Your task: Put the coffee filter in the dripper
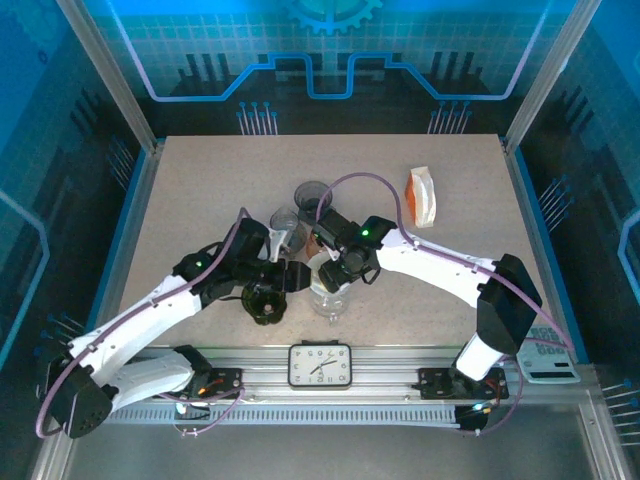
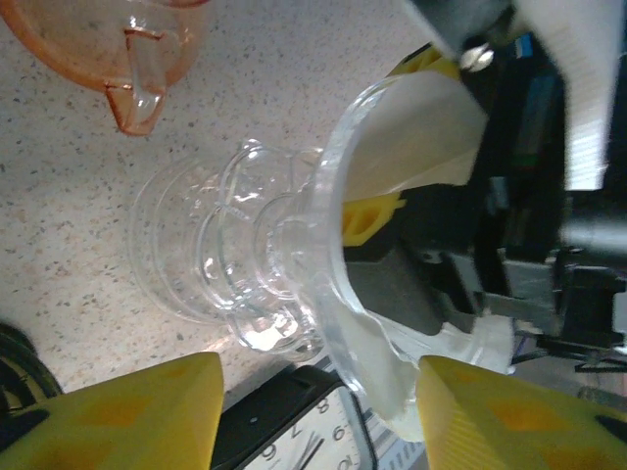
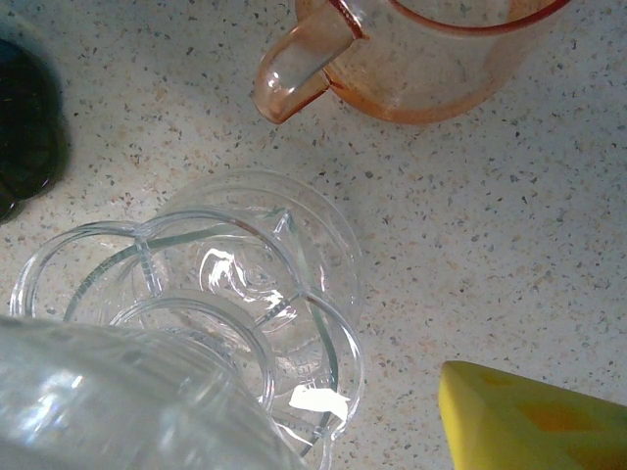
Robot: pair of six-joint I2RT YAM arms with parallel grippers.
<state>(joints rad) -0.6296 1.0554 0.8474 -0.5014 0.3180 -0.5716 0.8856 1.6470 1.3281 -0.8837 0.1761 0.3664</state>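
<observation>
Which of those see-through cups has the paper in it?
The colourless glass dripper, lined with the white filter paper. The orange-tinted cup next to it shows no paper.

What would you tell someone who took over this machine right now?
Left gripper: jaws open, at the left edge of the clear dripper.
Right gripper: at the dripper's rim; I cannot tell whether it grips.
White filter: inside the dripper's cone, one edge poking past the rim.
Done: filter looks in. Left: probably seat it flat, then back both arms off.
</observation>
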